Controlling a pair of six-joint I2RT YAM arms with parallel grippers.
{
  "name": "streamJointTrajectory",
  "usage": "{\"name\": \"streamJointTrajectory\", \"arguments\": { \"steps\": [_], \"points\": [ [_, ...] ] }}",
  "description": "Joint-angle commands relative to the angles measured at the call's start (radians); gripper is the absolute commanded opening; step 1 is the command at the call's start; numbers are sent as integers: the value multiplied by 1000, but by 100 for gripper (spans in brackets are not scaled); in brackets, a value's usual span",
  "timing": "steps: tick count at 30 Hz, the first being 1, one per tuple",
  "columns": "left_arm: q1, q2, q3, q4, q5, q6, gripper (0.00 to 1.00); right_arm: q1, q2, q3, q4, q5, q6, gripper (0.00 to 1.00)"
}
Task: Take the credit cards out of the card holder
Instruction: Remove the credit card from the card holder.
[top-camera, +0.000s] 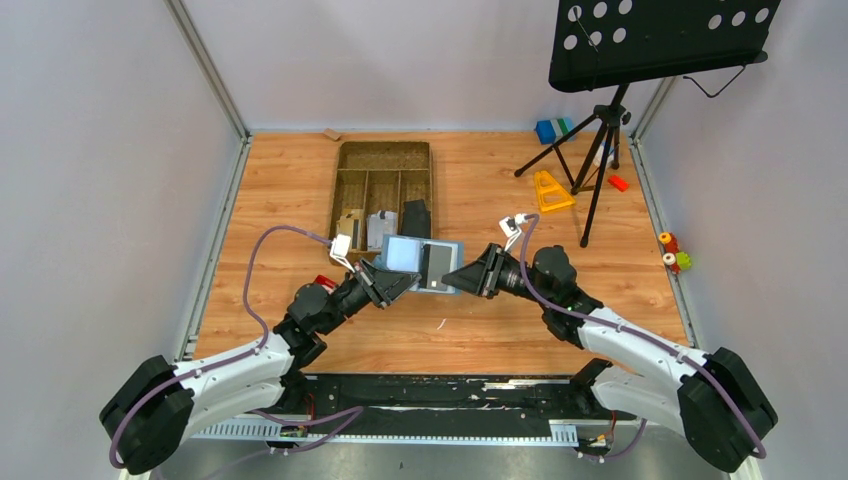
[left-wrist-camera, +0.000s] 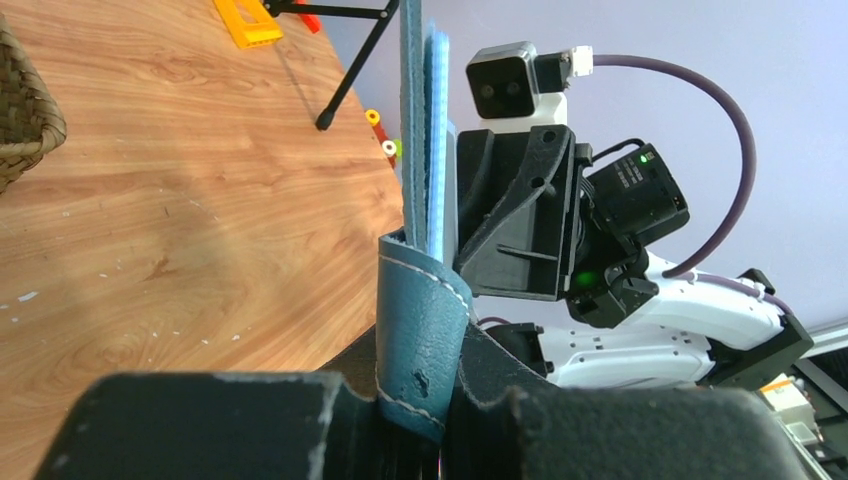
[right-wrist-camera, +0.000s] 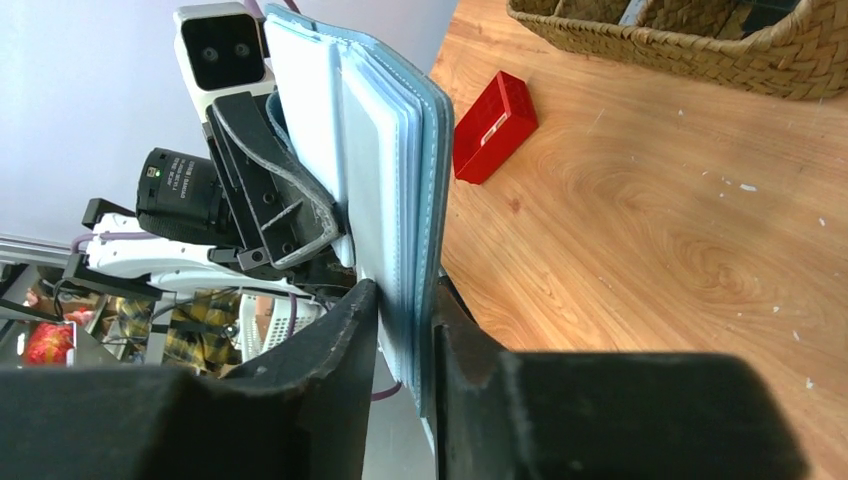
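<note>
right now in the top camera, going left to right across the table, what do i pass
red block → left gripper → card holder → right gripper → yellow triangle piece → small coloured toys

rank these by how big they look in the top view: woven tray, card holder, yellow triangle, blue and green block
1. woven tray
2. card holder, held up nearer the camera, so maybe flattered
3. yellow triangle and blue and green block, too alike to rank
</note>
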Motion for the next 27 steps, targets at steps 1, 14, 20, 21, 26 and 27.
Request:
{"name": "streamJointTrajectory", "arguments": {
  "steps": [1, 14, 20, 21, 26, 27],
  "points": [
    [-1, -20, 4, 57, 17, -8, 0, 0, -3, 4, 61, -12, 0, 18],
    [-2, -123, 40, -235, 6, 106, 43, 0, -77, 15, -136, 72, -77, 0],
    [-1, -243, 139, -659, -91, 283, 74, -1, -86, 19, -209, 107, -136, 0],
    [-2, -264, 155, -718, -103, 306, 77, -3, -89, 20, -221, 113, -144, 0],
    [-1, -345, 292, -1041, -243, 434, 83, -5, -110, 21, -277, 137, -181, 0],
    [-2, -349, 329, -1095, -259, 465, 84, -5, -114, 21, -287, 141, -187, 0]
  ]
}}
